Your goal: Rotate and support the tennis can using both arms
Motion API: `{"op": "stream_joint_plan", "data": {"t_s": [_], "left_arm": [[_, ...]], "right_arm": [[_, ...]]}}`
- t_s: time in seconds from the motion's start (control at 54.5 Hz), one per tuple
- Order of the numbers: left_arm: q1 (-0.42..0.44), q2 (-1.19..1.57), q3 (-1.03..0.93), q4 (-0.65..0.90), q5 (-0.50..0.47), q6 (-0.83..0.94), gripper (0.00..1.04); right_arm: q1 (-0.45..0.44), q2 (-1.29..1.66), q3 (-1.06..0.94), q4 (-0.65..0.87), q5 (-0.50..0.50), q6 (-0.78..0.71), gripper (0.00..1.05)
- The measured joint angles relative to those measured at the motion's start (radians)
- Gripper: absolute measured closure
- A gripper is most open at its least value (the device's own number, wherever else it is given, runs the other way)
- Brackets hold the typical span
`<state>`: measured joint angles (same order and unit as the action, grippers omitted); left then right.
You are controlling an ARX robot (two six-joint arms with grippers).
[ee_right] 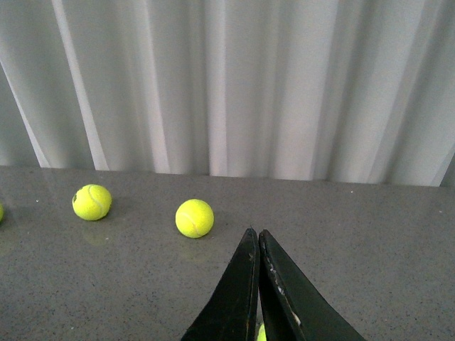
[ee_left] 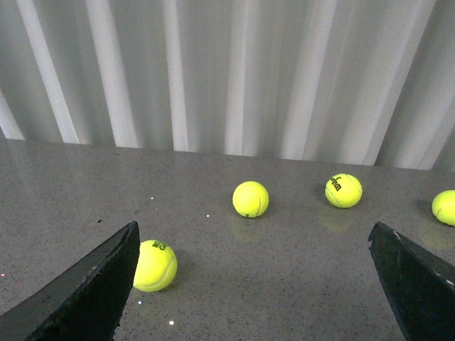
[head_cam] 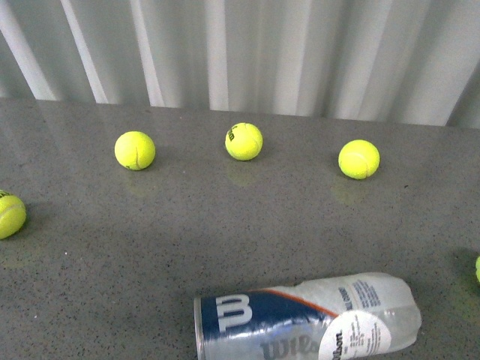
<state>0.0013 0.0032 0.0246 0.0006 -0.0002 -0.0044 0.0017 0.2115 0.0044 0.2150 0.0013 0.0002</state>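
The tennis can lies on its side at the near edge of the grey table in the front view, its open rim to the left and the blue Wilson label facing up. Neither arm shows in the front view. In the left wrist view my left gripper is open, its two black fingers spread wide over the table; the can is out of that view. In the right wrist view my right gripper is shut, its fingers pressed together with nothing between them.
Three yellow-green tennis balls sit in a row at the back of the table. Another ball lies at the left edge and one peeks in at the right edge. A white curtain hangs behind.
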Motion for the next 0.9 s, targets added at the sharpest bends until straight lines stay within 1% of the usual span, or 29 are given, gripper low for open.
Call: {"op": "stream_joint_plan", "data": {"t_s": [0.165,0.257,0.294,0.789,0.899], "left_arm": [[0.000,0.000,0.000,0.000,0.000,0.000,0.07],[0.000,0.000,0.000,0.000,0.000,0.000,0.07],[0.000,0.000,0.000,0.000,0.000,0.000,0.07],[0.000,-0.001,0.000,0.000,0.000,0.000,0.07],[0.000,-0.001,0.000,0.000,0.000,0.000,0.07]], "right_arm": [[0.000,-0.038,0.000,-0.038,0.000,0.000,1.01],[0.000,-0.149,0.001,-0.185,-0.002,0.000,1.01],[0.000,-0.176,0.001,-0.207,-0.002,0.000,1.01],[0.000,-0.207,0.001,-0.214,-0.001,0.000,1.01],[0.000,-0.207,0.001,-0.214,-0.002,0.000,0.86]]}}
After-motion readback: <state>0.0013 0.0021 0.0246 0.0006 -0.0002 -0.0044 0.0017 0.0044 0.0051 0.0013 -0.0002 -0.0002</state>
